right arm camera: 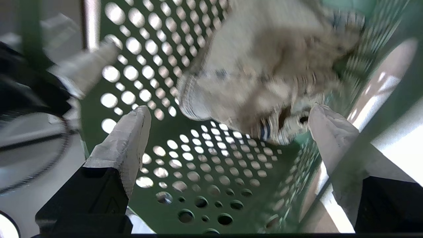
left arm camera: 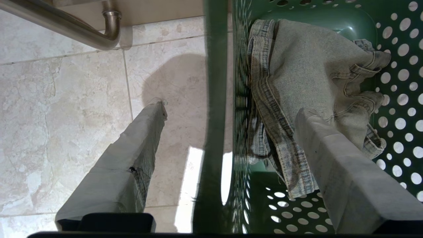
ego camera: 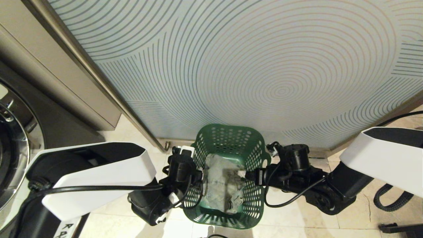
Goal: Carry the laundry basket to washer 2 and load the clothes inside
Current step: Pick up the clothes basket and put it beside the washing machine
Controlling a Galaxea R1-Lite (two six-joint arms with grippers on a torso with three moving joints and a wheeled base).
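- The green plastic laundry basket (ego camera: 228,145), rectangular with rounded corners and walls pierced by round holes, stands on the pale marble-tile floor (ego camera: 297,218), near a frosted panel printed with concentric rings (ego camera: 251,66).
- Inside it lies the light grey-beige washed denim garment (ego camera: 221,186), crumpled, with stitched seams and hems; it fills only part of the basket's bottom.
- The left tool (ego camera: 195,180) sits at the basket's left rim with its fingers apart. The left wrist view shows them straddling the wall: one finger (left arm camera: 132,155) outside over the floor, the other inside above the denim (left arm camera: 314,76).
- The right tool (ego camera: 246,175) is at the right rim, fingers likewise apart. The right wrist view shows one finger (right arm camera: 122,148) over the perforated inner wall (right arm camera: 198,172) and the other (right arm camera: 330,135) by the rim, just beside the garment (right arm camera: 264,76).
- The head view and the left wrist view show a brushed metal rail (left arm camera: 66,29) bending down to the floor (left arm camera: 49,115) beside the basket (left arm camera: 396,99).
- Only the head view shows a dark front-loading washer with a chrome door ring (ego camera: 13,152), cut off at the left edge; no label is visible on it.
- The right wrist view is blurred, so whether that tool touches the cloth cannot be told.
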